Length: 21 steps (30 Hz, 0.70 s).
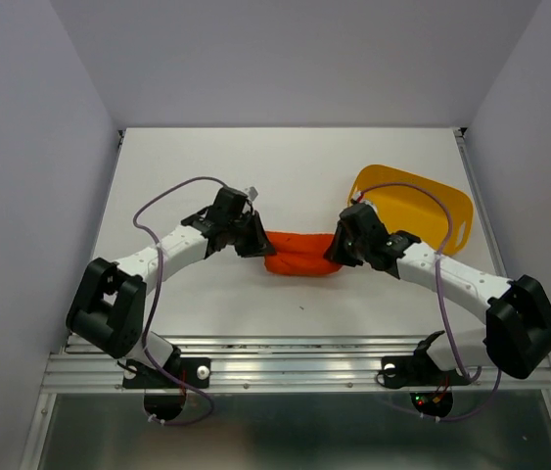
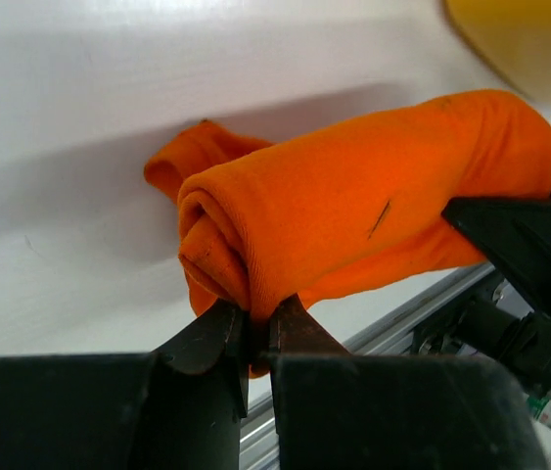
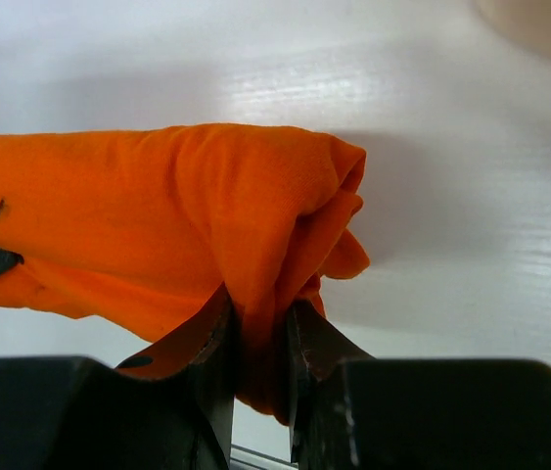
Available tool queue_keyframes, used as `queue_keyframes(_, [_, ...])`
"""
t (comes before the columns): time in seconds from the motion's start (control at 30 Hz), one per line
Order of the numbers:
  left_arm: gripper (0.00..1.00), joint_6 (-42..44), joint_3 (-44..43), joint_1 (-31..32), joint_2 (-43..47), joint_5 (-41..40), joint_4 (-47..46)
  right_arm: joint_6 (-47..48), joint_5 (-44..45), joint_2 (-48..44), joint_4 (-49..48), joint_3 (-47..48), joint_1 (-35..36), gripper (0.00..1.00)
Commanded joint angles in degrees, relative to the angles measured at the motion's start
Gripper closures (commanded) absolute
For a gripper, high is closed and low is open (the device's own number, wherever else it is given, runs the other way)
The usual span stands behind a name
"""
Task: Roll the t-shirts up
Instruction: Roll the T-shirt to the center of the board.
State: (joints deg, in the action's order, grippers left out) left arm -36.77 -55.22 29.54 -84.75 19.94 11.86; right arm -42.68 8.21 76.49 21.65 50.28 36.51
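Observation:
The orange-red t-shirt (image 1: 300,254) is rolled into a short thick bundle held up left to right above the white table between the two arms. My left gripper (image 1: 253,238) is shut on a fold at the roll's left end; in the left wrist view the t-shirt (image 2: 353,196) shows its spiral end, pinched at my left gripper (image 2: 259,323). At the right end my right gripper (image 1: 339,251) is shut on bunched fabric, and the right wrist view shows the t-shirt (image 3: 158,215) clamped at my right gripper (image 3: 258,333).
A yellow plastic tub (image 1: 422,201) stands at the back right, just behind the right arm; its edge shows blurred as the tub (image 2: 529,39) in the left wrist view. The table's metal front rail (image 1: 295,357) runs close below the roll.

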Motion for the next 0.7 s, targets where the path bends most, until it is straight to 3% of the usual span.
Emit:
queue_keyframes(0.0, [1.00, -0.9, 4.5, 1.0, 4.9, 1.0, -5.3, -1.3, -0.6, -4.6, -0.2, -5.2, -0.1, 0.99])
queue_keyframes(0.23, [1.00, -5.8, 13.2, 6.1, 7.2, 2.1, -9.5, -3.8, -2.1, -8.2, -0.6, -12.7, 0.4, 0.99])
queue_keyframes(0.47, [1.00, -6.7, 15.6, 8.1, 7.0, 3.5, -9.6, -5.0, -2.3, -9.6, 0.8, -15.7, 0.9, 0.98])
queue_keyframes(0.57, [1.00, -5.5, 15.3, 8.7, 4.7, 4.8, -8.3, -5.7, -2.1, -9.9, 1.8, -16.6, 0.9, 0.85])
queue_keyframes(0.6, [0.92, -5.0, 15.0, 8.8, 4.0, 4.9, -7.8, -5.8, -2.0, -10.0, 2.0, -16.8, 0.9, 0.80])
queue_keyframes(0.63, [0.88, -4.0, 14.6, 9.0, 3.3, 4.9, -7.1, -5.8, -1.6, -10.3, 2.3, -17.1, 0.9, 0.66])
queue_keyframes(0.67, [0.81, -3.7, 13.7, 9.0, 2.2, 4.1, -5.9, -5.8, -1.4, -10.9, 3.0, -17.1, 0.9, 0.60])
